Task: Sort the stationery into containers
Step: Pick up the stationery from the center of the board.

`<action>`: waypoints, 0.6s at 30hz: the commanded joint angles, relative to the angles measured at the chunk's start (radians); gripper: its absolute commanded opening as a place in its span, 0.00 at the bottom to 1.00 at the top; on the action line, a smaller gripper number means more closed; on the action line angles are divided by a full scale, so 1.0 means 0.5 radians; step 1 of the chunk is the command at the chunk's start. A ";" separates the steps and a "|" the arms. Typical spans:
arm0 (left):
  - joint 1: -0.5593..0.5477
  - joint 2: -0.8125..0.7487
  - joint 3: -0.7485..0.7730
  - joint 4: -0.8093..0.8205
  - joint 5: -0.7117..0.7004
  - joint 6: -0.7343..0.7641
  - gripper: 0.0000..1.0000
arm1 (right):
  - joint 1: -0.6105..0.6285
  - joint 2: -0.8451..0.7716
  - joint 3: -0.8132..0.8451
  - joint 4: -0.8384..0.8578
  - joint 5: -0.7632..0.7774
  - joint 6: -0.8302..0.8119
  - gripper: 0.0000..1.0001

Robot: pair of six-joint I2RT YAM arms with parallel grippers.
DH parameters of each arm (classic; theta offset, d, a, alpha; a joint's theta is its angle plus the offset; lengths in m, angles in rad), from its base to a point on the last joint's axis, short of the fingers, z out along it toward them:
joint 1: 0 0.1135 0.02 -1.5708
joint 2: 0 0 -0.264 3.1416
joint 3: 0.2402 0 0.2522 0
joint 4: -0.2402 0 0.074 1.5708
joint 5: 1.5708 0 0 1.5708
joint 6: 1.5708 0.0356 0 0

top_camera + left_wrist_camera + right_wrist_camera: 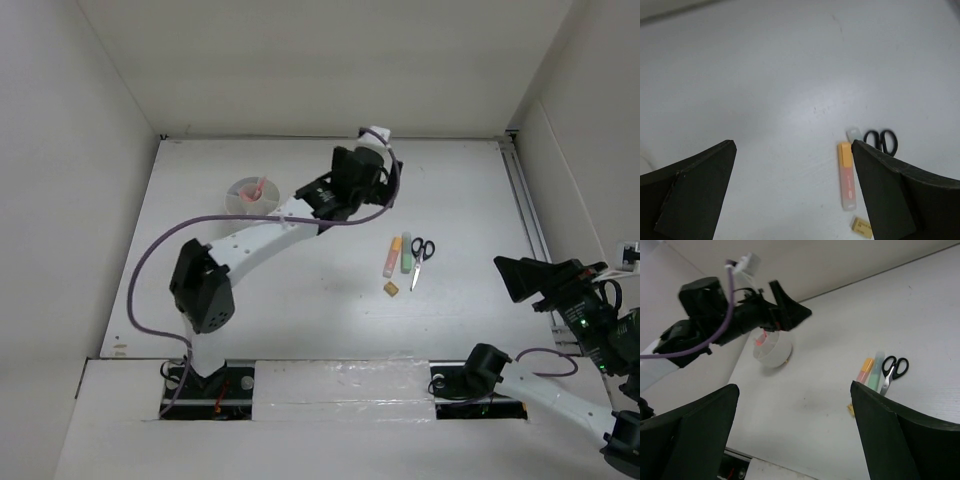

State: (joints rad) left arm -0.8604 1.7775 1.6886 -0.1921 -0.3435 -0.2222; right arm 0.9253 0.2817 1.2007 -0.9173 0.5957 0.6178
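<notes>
Black right fingers [890,440] stand wide apart over the table's [300,300] right edge, gripping nothing. The loose stationery lies well ahead of them and to their left. Nearest of that group is the tan eraser [391,288], alone on the table. Just beyond it the orange highlighter [391,257] and green highlighter [406,253] lie side by side, touching or nearly so. The scissors [420,255] lie just right of the green one, handles at the far end. Farther back and to the left stands the white cup [775,354]. It holds a pink-red item [760,340] that leans in one compartment; which one I cannot tell. The left fingers [690,195] hang above the far middle of the table, right of the cup. They are spread wide and empty, aimed toward the highlighters, which lie well apart from them.
</notes>
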 commanded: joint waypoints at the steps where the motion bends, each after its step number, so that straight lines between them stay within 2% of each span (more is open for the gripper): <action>1: -0.181 0.166 0.105 -0.226 0.028 0.048 1.00 | 0.021 -0.002 -0.051 -0.046 -0.040 -0.024 0.99; 4: -0.206 0.326 0.178 -0.355 0.027 0.009 1.00 | 0.021 -0.002 -0.097 -0.046 -0.105 -0.024 0.99; 9: -0.206 0.577 0.473 -0.609 0.089 -0.043 1.00 | 0.021 -0.023 -0.097 -0.028 -0.179 -0.024 0.99; 13: -0.206 0.673 0.473 -0.659 0.214 -0.083 1.00 | 0.021 -0.063 -0.119 -0.028 -0.179 -0.024 0.99; 18: -0.206 0.832 0.577 -0.744 0.236 -0.083 1.00 | 0.021 -0.063 -0.137 -0.028 -0.179 -0.042 0.99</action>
State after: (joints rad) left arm -0.9604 2.1632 1.9259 -0.5091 -0.2478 -0.2501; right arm 0.9253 0.2565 1.1374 -0.9382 0.5182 0.6140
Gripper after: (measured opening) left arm 0.997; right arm 0.991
